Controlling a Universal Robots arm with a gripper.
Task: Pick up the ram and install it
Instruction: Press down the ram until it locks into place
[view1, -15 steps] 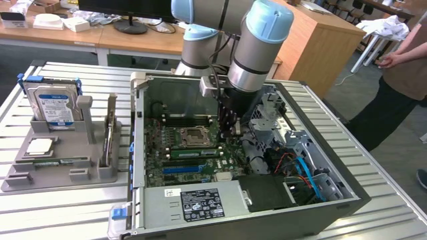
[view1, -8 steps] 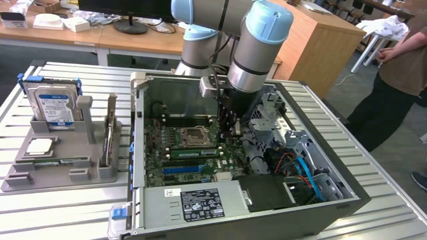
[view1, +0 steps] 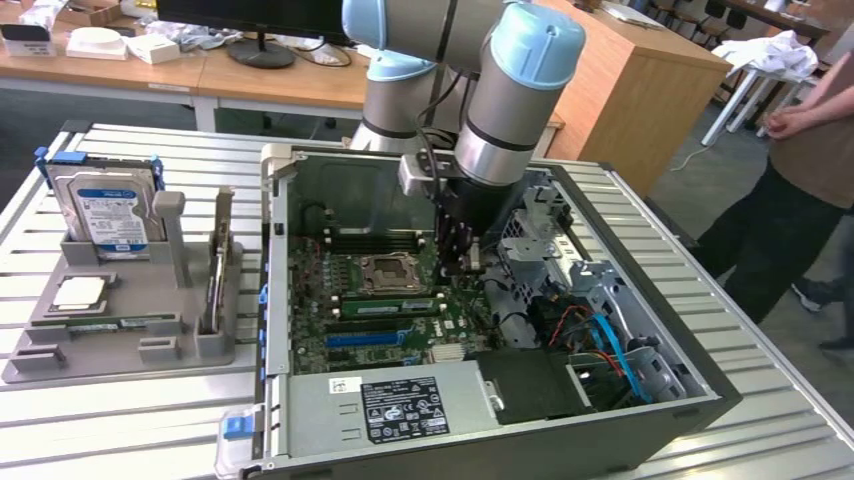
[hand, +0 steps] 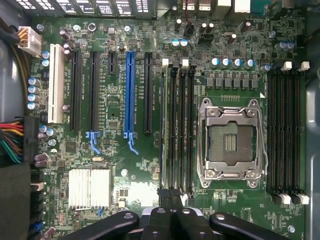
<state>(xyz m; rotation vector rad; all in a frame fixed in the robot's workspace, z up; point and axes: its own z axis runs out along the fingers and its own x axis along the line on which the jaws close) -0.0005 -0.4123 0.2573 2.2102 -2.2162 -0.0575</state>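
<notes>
One green ram stick (view1: 387, 305) stands in a memory slot beside the empty processor socket (view1: 387, 270) inside the open computer case (view1: 641, 400). The wrist view shows this ram (hand: 163, 125) edge-on in the slot farthest from the socket (hand: 231, 140). A second ram stick (view1: 220, 260) lies in the grey holder (view1: 120, 345) at the exterior view's left. My gripper (view1: 461, 262) hangs over the motherboard, just to the socket's right in the exterior view. Its black fingers (hand: 171, 202) are shut, with nothing seen between them, near one end of the seated ram.
A blue-and-white hard drive (view1: 107, 210) and a small silver processor chip (view1: 78, 292) sit in the grey holder. The case holds a power supply (view1: 387, 405), a drive cage and cables (view1: 601, 330). A person (view1: 801, 200) stands at the exterior view's right.
</notes>
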